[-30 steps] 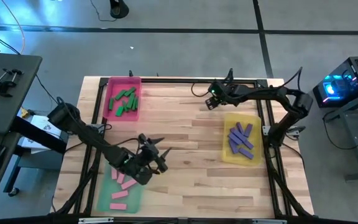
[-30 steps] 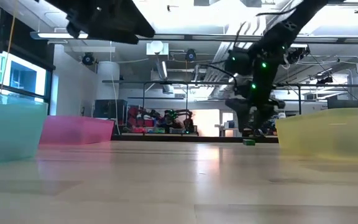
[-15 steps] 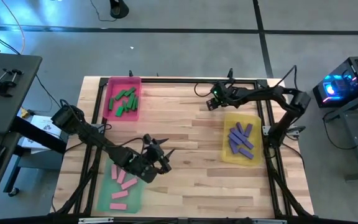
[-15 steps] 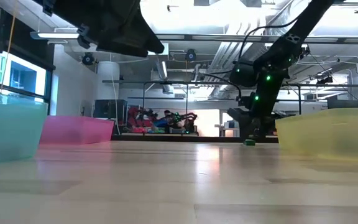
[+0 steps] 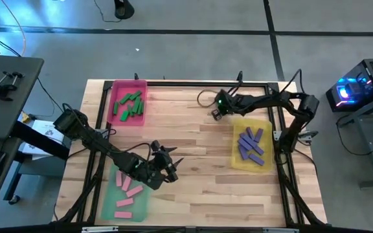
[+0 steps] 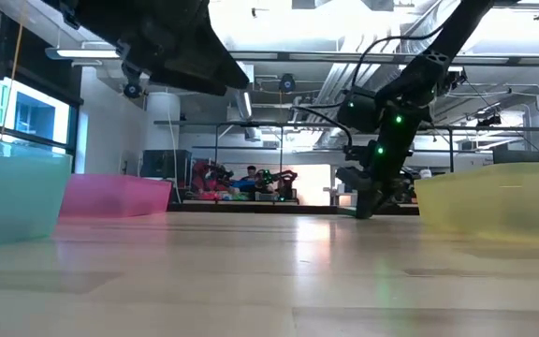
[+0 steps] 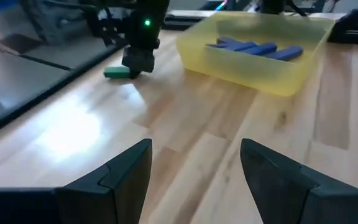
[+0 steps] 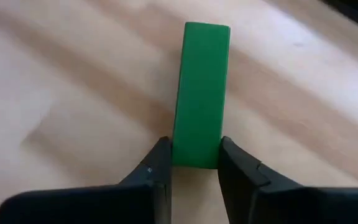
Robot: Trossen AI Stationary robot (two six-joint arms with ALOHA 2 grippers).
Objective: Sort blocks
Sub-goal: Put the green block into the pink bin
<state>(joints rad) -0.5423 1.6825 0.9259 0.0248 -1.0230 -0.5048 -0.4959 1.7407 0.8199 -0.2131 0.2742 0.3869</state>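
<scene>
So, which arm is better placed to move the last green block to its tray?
The right: its gripper already closes on the green block on the table. The left gripper hangs open and empty near the green tray.

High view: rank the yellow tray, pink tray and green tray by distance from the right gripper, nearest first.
Measured from the right gripper, at the table's far middle:
1. Yellow tray, just beside it on the right, holding purple blocks.
2. Pink tray, far-left corner, holding green blocks.
3. Green tray, near-left, by the left gripper.

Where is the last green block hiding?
The green block lies on the table's far right part, between the right pincer fingers, just beyond the yellow tray in the high view.
</scene>
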